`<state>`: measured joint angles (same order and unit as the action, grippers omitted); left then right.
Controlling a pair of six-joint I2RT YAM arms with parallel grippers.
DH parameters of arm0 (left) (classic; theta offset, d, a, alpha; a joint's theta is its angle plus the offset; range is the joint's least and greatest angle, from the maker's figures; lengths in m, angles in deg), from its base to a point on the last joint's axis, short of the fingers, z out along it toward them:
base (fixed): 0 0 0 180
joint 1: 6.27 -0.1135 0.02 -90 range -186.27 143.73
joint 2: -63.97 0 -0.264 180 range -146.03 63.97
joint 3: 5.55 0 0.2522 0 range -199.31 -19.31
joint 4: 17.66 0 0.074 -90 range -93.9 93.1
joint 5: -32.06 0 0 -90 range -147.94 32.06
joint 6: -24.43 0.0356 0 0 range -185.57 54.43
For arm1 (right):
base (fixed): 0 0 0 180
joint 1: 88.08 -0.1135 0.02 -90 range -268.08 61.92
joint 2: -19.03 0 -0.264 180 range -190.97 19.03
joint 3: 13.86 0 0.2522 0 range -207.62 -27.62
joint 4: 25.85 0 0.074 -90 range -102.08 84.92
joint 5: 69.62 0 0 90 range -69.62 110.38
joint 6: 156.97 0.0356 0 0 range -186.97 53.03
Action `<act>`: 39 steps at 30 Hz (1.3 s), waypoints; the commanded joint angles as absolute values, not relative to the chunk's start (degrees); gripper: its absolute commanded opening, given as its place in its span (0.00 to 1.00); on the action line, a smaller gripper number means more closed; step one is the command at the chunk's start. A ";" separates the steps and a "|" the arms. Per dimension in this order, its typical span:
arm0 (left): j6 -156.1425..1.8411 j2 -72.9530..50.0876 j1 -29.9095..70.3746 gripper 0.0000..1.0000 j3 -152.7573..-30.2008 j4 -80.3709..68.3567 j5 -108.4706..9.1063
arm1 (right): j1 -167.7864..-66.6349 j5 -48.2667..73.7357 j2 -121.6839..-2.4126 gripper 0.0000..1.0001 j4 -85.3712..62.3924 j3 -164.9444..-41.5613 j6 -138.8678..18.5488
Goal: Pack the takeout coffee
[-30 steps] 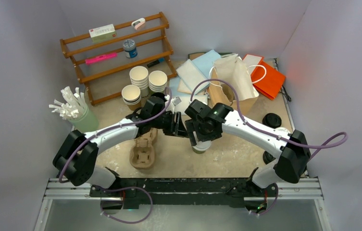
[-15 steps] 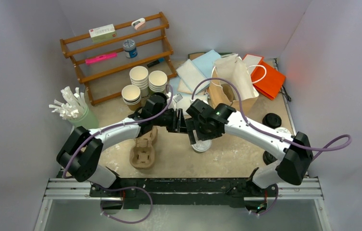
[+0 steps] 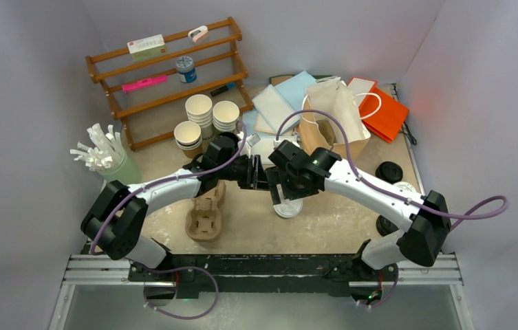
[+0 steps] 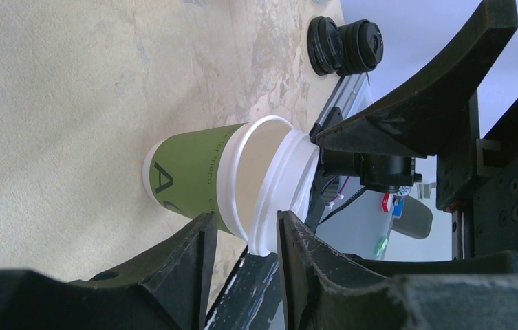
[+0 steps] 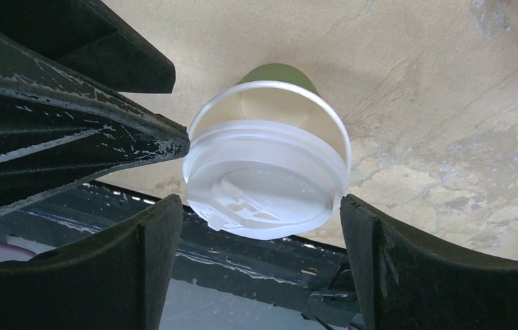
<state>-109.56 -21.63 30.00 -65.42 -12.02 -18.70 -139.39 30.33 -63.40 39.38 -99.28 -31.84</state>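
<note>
The takeout coffee cup [image 4: 187, 179] stands on the table [image 4: 70, 82] between both arms, and its white lid [image 5: 270, 185] sits crooked, overhanging the rim. The right gripper [image 5: 259, 201] is wide open around the lid. The left gripper [image 4: 243, 218] is half closed at the lid's edge; whether it pinches, I cannot tell. I think the lid should be centred first, then pressed down evenly, so the cup does not tip.

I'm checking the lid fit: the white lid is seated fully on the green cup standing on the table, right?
No. The white lid sits askew on the green cup, leaving part of its mouth open; the right wrist view shows this. The cup does stand on the table.
</note>
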 commanded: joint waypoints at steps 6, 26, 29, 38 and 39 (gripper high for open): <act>-109.78 -20.72 29.44 0.39 -65.19 -13.62 -18.02 | -139.18 31.71 -63.60 0.99 40.47 -99.50 -30.83; -106.33 -14.40 25.19 0.40 -65.62 -7.96 -23.40 | -144.06 37.20 -63.21 0.99 42.98 -100.84 -24.39; -105.85 -14.38 25.15 0.40 -65.74 -7.29 -23.47 | -144.89 38.12 -64.09 0.99 43.63 -101.72 -23.88; -105.56 -14.85 25.18 0.41 -65.94 -7.32 -23.06 | -145.18 41.01 -65.73 0.99 45.63 -101.61 -21.39; -105.56 -14.93 25.13 0.41 -65.94 -7.33 -22.97 | -145.20 40.76 -65.60 0.99 45.27 -101.35 -21.29</act>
